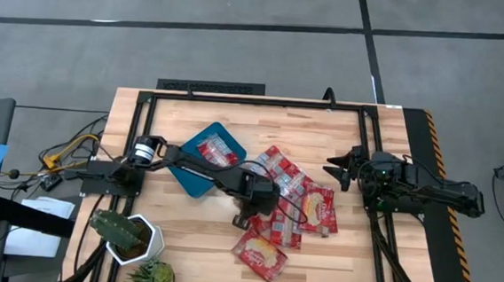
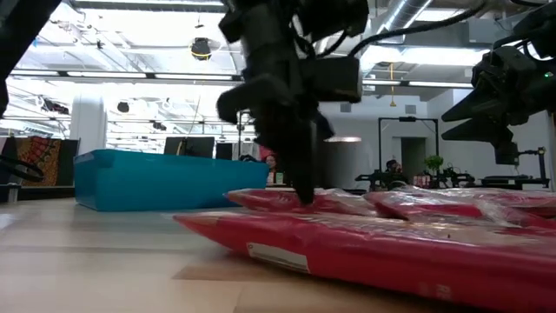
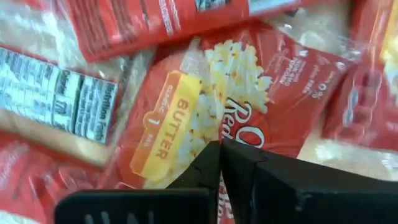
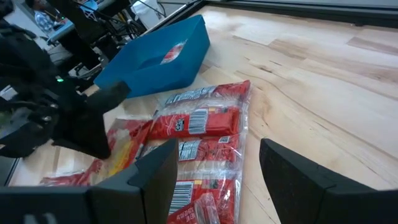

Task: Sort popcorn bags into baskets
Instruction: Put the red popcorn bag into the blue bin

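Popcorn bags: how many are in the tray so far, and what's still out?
Done: one popcorn bag lies in the teal tray. In hand: the left claw is down on the pile, fingers together over a butter popcorn bag; I cannot tell if it has a grip. Left: the pile of bags on the table beside the tray. The right claw hangs open near the pile.

Left gripper (image 1: 245, 219) hides part of the bags (image 1: 305, 202); the tray's (image 2: 156, 181) contents are in view at centre-left.
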### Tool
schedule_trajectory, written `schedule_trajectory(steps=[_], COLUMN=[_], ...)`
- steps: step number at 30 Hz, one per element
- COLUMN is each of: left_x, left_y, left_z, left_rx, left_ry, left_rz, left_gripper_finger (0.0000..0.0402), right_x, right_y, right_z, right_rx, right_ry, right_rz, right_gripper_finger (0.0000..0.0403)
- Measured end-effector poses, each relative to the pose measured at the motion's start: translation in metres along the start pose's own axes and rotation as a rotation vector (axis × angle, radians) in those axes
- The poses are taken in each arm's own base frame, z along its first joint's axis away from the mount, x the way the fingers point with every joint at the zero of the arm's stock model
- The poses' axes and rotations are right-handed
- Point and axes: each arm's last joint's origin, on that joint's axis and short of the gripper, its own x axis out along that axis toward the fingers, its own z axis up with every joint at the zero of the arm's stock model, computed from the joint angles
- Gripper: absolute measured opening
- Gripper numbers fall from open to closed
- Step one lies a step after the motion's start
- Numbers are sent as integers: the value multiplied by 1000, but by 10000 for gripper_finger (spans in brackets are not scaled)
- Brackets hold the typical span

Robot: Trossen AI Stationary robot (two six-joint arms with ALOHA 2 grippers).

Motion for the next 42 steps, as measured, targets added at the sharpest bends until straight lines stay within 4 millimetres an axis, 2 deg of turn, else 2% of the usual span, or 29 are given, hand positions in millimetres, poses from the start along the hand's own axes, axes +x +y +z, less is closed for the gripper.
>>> schedule_trajectory(steps=[9, 13, 16, 20, 24, 29, 32, 36, 42], left_x=[-36, -37, -37, -37, -38, -31, -27, -15, 5], left_y=[4, 7, 11, 15, 18, 19, 17, 15, 16], left_z=[29, 28, 24, 21, 20, 15, 13, 6, -9], left_rx=[2, -33, -30, -34, 8, 145, 206, 201, 189], left_ry=[-36, -17, -8, -20, -36, -2, 10, 0, 7], left_rz=[77, 116, 31, -82, -151, -92, -46, -44, 19], left_gripper_finger=[0, 1, 16, 68, 147, 261, 314, 343, 340], right_x=[0, 0, 0, 0, 0, 0, 0, 0, 0], right_y=[0, 0, 0, 0, 0, 0, 0, 0, 0], right_z=[0, 0, 0, 0, 0, 0, 0, 0, 0], right_rx=[-4, -12, -15, -36, -55, -56, -56, -56, -56], right_ry=[0, 0, 1, 4, 4, 5, 5, 6, 6], right_rz=[0, 0, 0, 4, 5, 5, 5, 5, 4], right_gripper_finger=[249, 249, 249, 249, 249, 249, 249, 249, 249])
